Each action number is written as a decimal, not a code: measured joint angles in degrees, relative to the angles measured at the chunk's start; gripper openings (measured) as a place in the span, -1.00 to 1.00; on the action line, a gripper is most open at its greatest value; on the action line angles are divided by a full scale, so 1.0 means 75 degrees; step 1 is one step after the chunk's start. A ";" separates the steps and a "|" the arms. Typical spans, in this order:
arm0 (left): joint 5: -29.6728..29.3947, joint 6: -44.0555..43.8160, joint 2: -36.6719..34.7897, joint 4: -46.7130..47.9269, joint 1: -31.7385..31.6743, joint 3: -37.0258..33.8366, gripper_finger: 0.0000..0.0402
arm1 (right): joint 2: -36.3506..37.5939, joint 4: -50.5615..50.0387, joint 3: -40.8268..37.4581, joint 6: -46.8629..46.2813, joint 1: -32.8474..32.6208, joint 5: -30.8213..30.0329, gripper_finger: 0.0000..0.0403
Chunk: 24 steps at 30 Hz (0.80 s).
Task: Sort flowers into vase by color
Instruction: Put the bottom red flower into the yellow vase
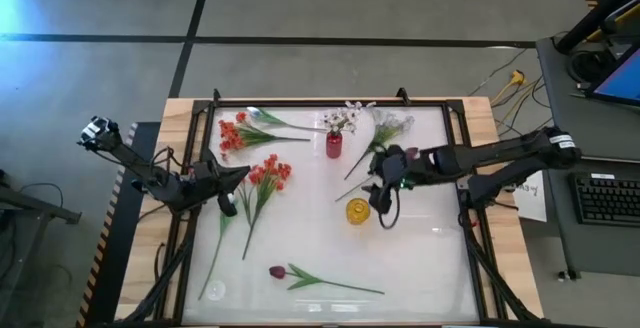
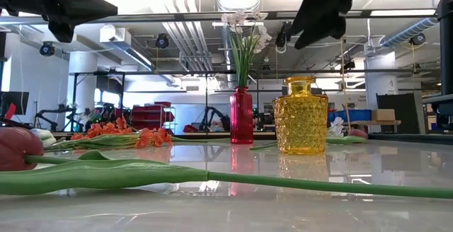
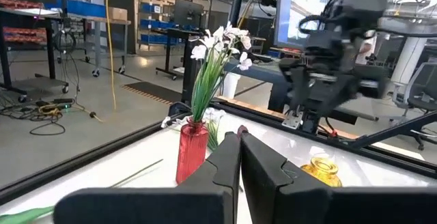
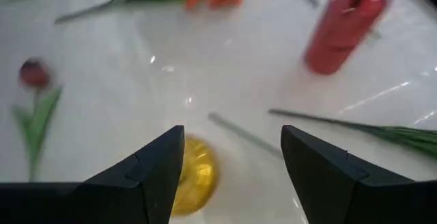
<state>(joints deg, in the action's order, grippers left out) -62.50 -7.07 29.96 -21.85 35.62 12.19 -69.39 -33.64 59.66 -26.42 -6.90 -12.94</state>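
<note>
A red vase (image 1: 333, 145) holds a white blossom spray (image 1: 341, 120) and stands at the far middle of the table. A yellow vase (image 1: 358, 211) stands empty nearer the middle. Two red-orange clusters (image 1: 232, 133) (image 1: 268, 174), a white tulip (image 1: 258, 115), a dark red tulip (image 1: 277, 271) and a white spray (image 1: 390, 128) lie flat on the table. My right gripper (image 4: 232, 149) is open and empty, raised above and just right of the yellow vase (image 4: 194, 173). My left gripper (image 3: 239, 142) is shut and empty, raised beside the nearer red-orange cluster, pointing toward the red vase (image 3: 192, 150).
The white table top has a black frame (image 1: 330, 102) round its edge. Green stems (image 1: 350, 190) lie at the left (image 1: 215, 258) and between the vases. The near right part of the table top (image 1: 430, 258) is bare. The room's shelves and benches show beyond the table.
</note>
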 joint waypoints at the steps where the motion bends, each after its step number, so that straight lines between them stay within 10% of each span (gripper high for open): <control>1: 0.0000 -0.0022 0.0035 0.0000 0.0000 0.0000 -1.00 | -0.0079 -0.0094 0.0122 -0.0003 -0.0174 0.0003 0.17; 24: 0.1062 -0.0356 0.0731 0.0003 0.0029 0.0802 -1.00 | -0.3262 -0.0500 0.3151 0.0133 -0.2815 -0.0036 0.16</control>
<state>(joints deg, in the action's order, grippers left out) -54.53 -9.73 35.44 -21.82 35.83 18.20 -93.85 -37.39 83.29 -25.43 -28.01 -13.21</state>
